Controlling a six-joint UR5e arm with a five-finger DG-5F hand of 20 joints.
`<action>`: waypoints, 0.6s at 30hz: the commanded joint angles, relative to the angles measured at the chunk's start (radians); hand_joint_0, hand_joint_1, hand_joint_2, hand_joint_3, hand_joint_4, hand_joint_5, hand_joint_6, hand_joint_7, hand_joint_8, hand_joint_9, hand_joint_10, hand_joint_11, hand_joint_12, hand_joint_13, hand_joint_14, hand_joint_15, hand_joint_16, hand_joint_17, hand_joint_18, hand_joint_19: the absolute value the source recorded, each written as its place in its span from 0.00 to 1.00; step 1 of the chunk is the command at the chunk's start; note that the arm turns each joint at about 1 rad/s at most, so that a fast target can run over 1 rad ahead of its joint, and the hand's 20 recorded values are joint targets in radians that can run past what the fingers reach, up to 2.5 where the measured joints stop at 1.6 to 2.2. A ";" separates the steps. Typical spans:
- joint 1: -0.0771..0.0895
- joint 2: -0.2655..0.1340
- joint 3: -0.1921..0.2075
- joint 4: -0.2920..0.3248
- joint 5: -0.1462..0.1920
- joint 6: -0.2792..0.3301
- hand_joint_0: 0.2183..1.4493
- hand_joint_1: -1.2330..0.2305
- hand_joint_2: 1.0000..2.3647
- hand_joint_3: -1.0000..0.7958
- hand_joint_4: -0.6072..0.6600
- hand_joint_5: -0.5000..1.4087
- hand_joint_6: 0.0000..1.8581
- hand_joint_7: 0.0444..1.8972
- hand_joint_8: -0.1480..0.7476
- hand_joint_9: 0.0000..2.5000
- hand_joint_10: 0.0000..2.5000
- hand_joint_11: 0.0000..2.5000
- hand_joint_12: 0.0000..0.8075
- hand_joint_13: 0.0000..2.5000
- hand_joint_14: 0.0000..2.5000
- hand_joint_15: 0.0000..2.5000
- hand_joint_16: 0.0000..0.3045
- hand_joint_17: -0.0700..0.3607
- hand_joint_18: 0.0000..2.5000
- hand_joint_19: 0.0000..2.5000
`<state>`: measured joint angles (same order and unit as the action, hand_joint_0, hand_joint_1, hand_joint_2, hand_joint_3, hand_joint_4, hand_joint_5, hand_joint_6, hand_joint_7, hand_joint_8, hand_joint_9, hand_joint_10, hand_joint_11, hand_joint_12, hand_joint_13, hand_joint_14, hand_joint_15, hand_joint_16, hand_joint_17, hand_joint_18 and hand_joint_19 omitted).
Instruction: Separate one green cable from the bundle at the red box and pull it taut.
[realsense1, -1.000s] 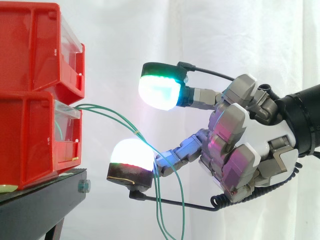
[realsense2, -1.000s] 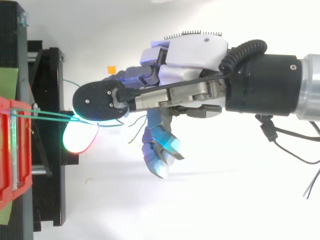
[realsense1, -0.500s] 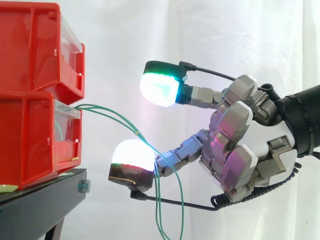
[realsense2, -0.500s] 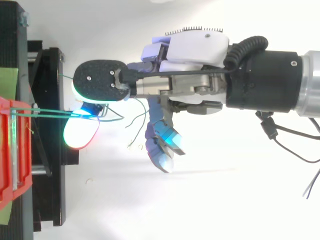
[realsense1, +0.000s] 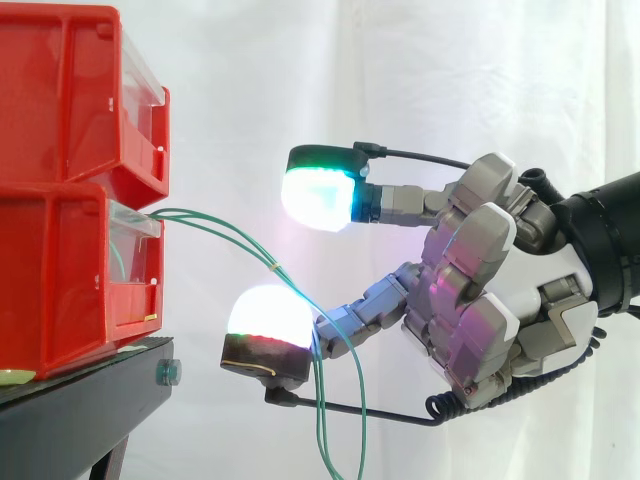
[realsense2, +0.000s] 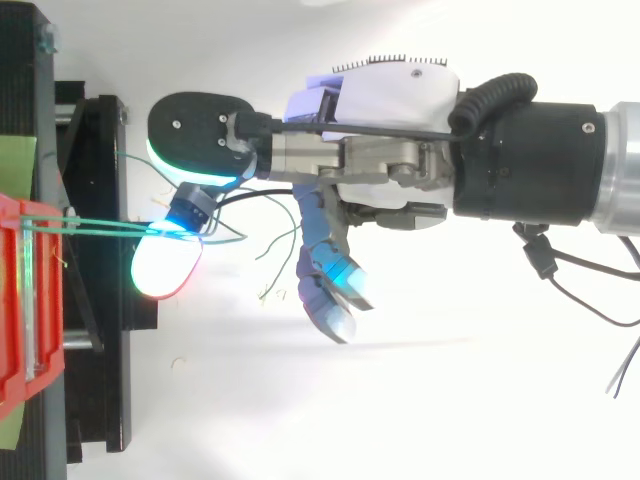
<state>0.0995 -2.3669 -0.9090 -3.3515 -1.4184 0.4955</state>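
White curtain (realsense1: 300, 70) behind, open room right of red bins (realsense1: 60, 200), robot hand (realsense1: 500, 300) wide open beside drooping green cables (realsense1: 272, 265).

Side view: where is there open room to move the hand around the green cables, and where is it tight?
Free: above the green cables, between the upper red bin and the hand's upper pad; and below them, between the black stand and the lower pad. Crowded: between the spread fingers, where the cables cross the lower one and hang down.
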 joint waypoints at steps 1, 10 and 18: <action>0.000 0.000 0.001 0.000 -0.001 0.000 0.27 0.63 0.01 0.37 0.72 0.31 0.27 0.45 0.47 0.82 0.01 0.18 0.58 0.71 0.01 0.23 0.28 0.60 0.81 0.15; 0.000 0.000 -0.001 0.000 -0.001 0.000 0.30 0.55 0.01 0.40 0.72 0.31 0.27 0.46 0.47 0.82 0.01 0.20 0.56 0.70 0.01 0.24 0.26 0.58 0.79 0.16; 0.000 0.000 -0.001 0.000 -0.001 0.000 0.31 0.54 0.01 0.41 0.72 0.31 0.27 0.46 0.47 0.83 0.01 0.20 0.56 0.70 0.01 0.24 0.26 0.58 0.79 0.16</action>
<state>0.0994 -2.3670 -0.9102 -3.3518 -1.4189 0.4955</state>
